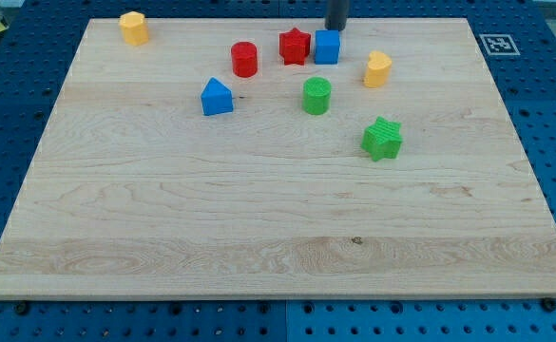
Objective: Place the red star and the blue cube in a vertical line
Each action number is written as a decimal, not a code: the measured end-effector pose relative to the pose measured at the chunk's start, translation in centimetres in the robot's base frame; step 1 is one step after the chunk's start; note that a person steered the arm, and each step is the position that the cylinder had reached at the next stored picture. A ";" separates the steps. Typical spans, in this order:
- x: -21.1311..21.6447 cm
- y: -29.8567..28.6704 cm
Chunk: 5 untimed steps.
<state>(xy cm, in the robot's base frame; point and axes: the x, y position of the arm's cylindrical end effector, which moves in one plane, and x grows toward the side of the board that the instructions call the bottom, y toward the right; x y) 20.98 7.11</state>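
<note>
The red star (295, 46) sits near the view's top centre of the wooden board (258, 209). The blue cube (327, 47) stands right beside it on the view's right, touching or nearly touching it. My tip (335, 29) is just above the blue cube toward the view's top, close to its upper right corner. The rod runs up out of the frame.
A red cylinder (244, 59) lies left of the star. A blue house-shaped block (217, 97), a green cylinder (316, 96) and a green star (382, 139) lie lower down. A yellow block (377, 69) sits right of the cube; another yellow block (134, 28) sits top left.
</note>
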 end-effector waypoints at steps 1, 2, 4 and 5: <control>1.5 -3.2; 3.9 -4.9; 8.6 -5.6; 8.9 -3.0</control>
<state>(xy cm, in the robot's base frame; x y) 29.87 4.08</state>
